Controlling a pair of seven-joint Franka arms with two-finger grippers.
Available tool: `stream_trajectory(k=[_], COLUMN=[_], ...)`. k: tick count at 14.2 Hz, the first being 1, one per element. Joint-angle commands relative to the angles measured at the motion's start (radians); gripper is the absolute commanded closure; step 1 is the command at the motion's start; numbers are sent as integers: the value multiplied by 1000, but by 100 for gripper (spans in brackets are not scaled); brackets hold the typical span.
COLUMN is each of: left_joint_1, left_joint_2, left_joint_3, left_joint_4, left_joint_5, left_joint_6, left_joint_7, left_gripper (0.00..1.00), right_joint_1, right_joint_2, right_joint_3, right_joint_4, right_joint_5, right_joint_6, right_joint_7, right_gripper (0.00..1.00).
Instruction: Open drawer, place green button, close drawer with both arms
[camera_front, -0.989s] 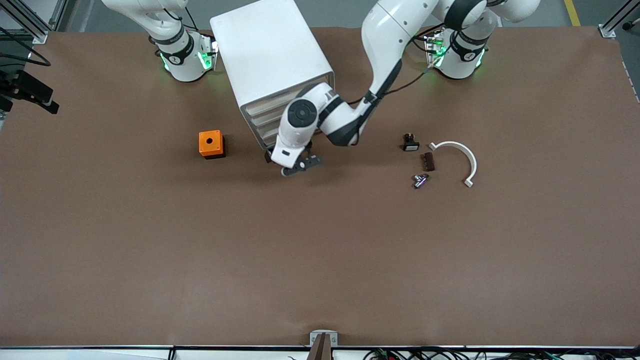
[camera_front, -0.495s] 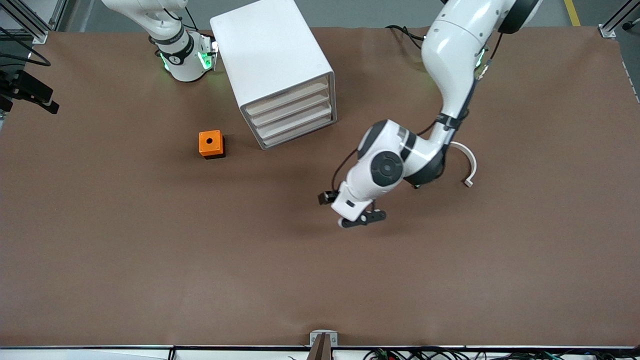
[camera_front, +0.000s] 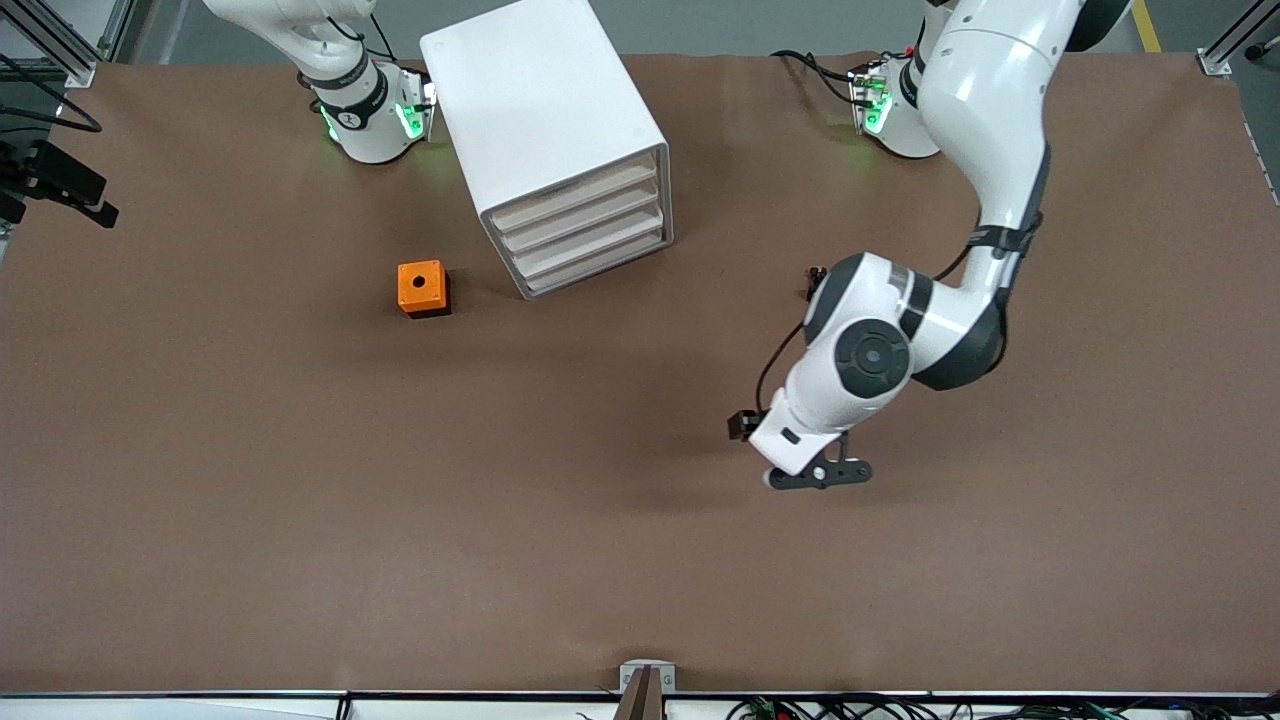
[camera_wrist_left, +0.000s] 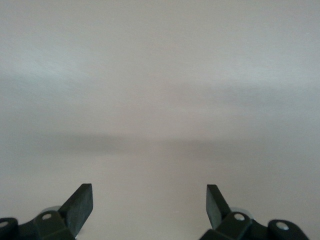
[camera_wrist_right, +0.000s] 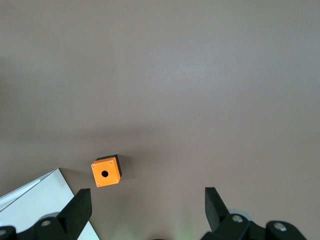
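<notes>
- Front view: the worktop (camera_front: 250, 520) carries everything, brown and mostly bare nearer the camera.
- Two arms share it. The left arm reaches out from its base, and the left end effector (camera_front: 820, 474) hangs over bare worktop with nothing under it; the left wrist view shows its fingers (camera_wrist_left: 80, 205) apart and empty.
- The right arm waits still, its end held out away from its base. The right end effector (camera_wrist_right: 145, 212) is held high, fingers apart and empty, looking down on the orange cube (camera_wrist_right: 106, 171).
- The cabinet (camera_front: 545, 120) stands skewed, its front turned toward the camera and the left arm's end, probably so that arm can pull.
- The drawer (camera_front: 600, 265), lowest of four, sits flush and shut; its long axis runs along the cabinet front.
- The button is not visible; the left arm's wrist covers the spot where small parts would lie.
</notes>
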Motion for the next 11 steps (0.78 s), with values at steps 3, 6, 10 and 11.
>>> stream_trajectory(k=[3,6,10,11], left_joint_1=[117,211,274,294], left_joint_2=[-104,-176,-296,-322], left_joint_3=[34,25,21,12], left_joint_4=[-20,-18,-26,-26], left_joint_5=[54,88,86,86], left_joint_6=[-118,-186,-307,-334], left_joint_7=[185,235,252,254], left_gripper=[0,0,0,0], right_joint_1=[-20,-20,-17,-17], right_joint_2=[-5,-6,-6,-6], right_joint_3=[15,15,16,16], right_joint_4=[1,1,4,6], right_joint_5=[-4,-4,-4,-4], right_joint_6=[-10,-17,-16,-16], right_joint_7=[-11,-12,-12,-12], right_gripper=[0,0,0,0])
